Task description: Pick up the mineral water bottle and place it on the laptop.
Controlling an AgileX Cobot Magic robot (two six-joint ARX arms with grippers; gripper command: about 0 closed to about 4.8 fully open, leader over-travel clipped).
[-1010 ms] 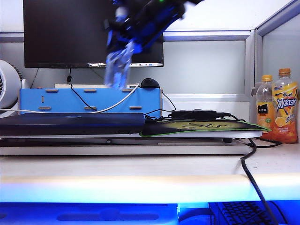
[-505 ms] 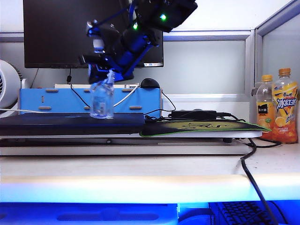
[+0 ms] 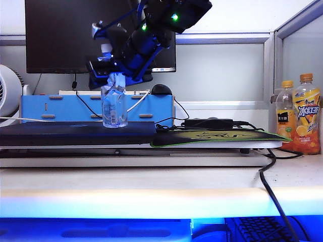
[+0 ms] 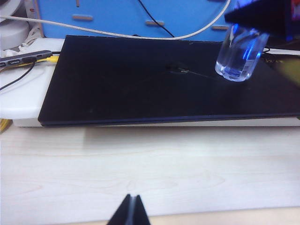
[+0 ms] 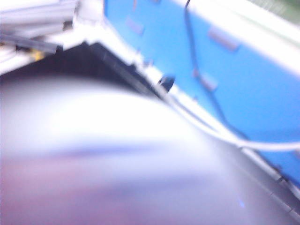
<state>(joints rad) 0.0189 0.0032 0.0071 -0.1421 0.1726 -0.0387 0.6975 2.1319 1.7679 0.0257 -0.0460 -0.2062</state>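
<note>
Desk scene, read left to right in the exterior view: a white fan [image 3: 7,91] sits at nine o'clock, beside a blue box [image 3: 65,108] that stands behind the laptop [image 3: 75,133], a flat dark slab lying closed on a white stand. The mineral water bottle [image 3: 114,107] stands upright on the laptop's lid, near its right end, at about ten o'clock from frame centre. The right gripper [image 3: 115,76] is around the bottle's upper body, at the end of a black-and-blue arm reaching down from twelve o'clock in front of the black monitor [image 3: 65,35]; whether its jaws grip the bottle or stand clear cannot be told, and the right wrist view is blurred, mostly filled by a pale shape. Further right lie a green-edged mouse mat [image 3: 217,137] and, at three o'clock, two orange-capped drink bottles [image 3: 300,113]. The left gripper [image 4: 130,211], jaws pressed together, hangs over the wooden desk well short of the laptop.
</note>
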